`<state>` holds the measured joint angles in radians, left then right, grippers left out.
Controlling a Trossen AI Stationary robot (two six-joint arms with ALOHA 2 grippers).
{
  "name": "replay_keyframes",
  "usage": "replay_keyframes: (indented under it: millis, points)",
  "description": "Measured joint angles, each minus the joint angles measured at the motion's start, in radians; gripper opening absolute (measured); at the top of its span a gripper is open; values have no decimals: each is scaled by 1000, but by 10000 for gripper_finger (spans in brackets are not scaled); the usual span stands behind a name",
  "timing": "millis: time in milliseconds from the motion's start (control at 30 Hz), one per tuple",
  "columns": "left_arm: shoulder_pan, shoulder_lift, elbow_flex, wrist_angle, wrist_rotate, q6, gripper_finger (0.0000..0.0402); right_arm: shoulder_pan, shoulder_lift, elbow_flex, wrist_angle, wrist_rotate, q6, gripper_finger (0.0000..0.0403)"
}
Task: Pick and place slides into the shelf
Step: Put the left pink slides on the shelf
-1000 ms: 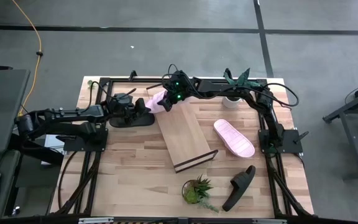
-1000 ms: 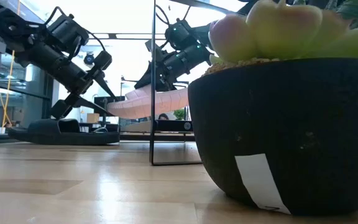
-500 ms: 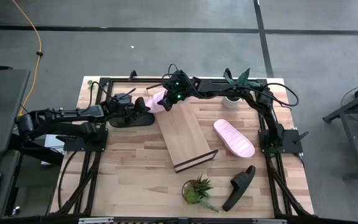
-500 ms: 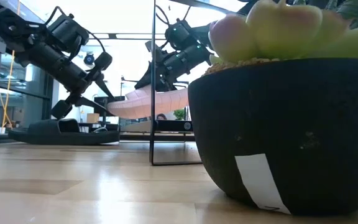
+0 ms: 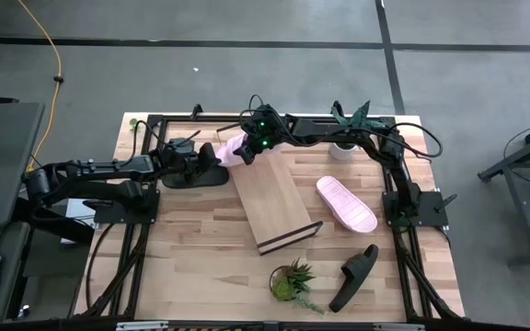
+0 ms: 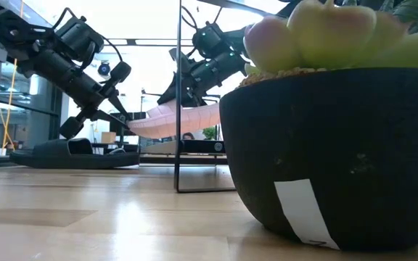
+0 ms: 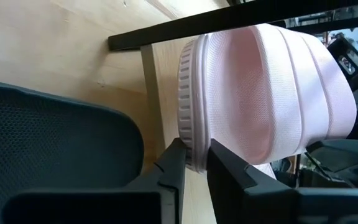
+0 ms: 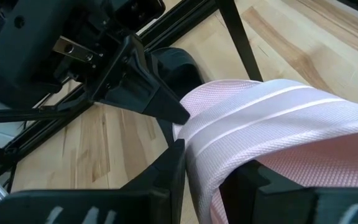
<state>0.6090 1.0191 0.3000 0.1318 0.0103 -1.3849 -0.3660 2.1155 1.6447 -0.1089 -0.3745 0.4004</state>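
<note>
One pale pink slide (image 5: 231,152) hangs in the air between both grippers, near the far end of the slanted wooden shelf (image 5: 274,204). My left gripper (image 5: 217,157) is shut on its end, my right gripper (image 5: 245,145) on its strap. A black slide (image 5: 194,176) lies flat on the table under the left arm. A second pink slide (image 5: 346,204) lies right of the shelf. Another black slide (image 5: 354,276) sits by the near right corner. My left gripper pinches the rim of the pink slide's sole (image 7: 188,134) at the end that faces the table's left, coming in from the left and slanting down. The slide is lifted clear (image 6: 180,119). My right gripper pinches the slide's wide strap (image 8: 260,118) between its two fingers (image 8: 166,171), reaching in from the table's right. The slide sits roughly level, clear of the table and the shelf.
A potted green plant (image 5: 293,280) stands near the table's near edge and fills the low view's right side (image 6: 325,145). Another plant (image 5: 348,124) stands at the far edge. The black frame rail (image 5: 182,119) runs along the far side.
</note>
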Motion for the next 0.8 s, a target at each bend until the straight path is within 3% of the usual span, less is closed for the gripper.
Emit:
replay_keyframes:
  millis: [800]
  points:
    - [0, 0, 0, -7, -38, -14, 46, 0, 0, 0, -36, 66, 3, 74]
